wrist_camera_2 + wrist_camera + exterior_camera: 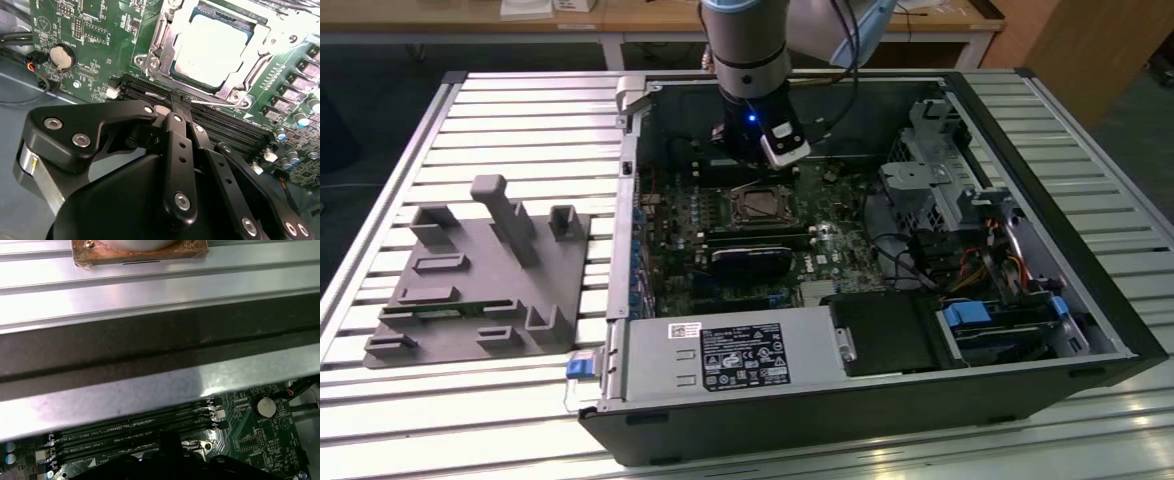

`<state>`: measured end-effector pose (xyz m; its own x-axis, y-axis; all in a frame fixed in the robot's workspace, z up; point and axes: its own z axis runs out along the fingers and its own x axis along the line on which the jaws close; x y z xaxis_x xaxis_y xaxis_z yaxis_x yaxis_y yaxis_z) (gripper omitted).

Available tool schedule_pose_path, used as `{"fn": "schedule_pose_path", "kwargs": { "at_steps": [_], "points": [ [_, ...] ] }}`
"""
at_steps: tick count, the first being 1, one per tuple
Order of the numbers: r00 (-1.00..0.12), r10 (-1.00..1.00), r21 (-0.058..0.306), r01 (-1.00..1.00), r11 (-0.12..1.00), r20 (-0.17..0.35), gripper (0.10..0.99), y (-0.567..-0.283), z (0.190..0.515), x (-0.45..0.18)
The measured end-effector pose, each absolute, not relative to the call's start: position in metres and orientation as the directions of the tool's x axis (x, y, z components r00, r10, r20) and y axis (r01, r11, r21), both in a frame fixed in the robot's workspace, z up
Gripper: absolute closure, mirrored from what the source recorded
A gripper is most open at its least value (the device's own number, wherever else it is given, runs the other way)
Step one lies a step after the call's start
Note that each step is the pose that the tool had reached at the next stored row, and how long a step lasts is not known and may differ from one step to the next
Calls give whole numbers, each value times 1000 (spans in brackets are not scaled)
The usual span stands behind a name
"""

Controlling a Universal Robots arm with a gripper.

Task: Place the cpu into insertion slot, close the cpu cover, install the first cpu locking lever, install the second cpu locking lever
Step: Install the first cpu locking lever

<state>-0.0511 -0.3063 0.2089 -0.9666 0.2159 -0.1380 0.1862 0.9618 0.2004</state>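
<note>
White label on power-supply box, print too small to read

A ribbed metal desk is catching bright light along its slats (strongest at the near edge). Behind it, a wooden desk is standing on dark floor, a wooden panel rising beside it.

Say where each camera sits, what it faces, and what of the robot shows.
Exterior view: off the arm, high, looking down into the open case; arm and hand show.
Second wrist view: on the arm, facing the chip past the hand.
First wrist view: on the arm, facing memory slots and case wall past the hand.
Both wrist views share the round battery.
</note>
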Motion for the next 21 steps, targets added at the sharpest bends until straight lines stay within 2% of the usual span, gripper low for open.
{"fn": "schedule_pose_path", "kwargs": {
  "at_steps": [14, 21],
  "points": [
    [-962, 235, 225, 200, 954, -141, 980, -306, 204, -54],
    [-941, 307, 225, 271, 936, -141, 980, -306, 201, -54]
  ]
}}
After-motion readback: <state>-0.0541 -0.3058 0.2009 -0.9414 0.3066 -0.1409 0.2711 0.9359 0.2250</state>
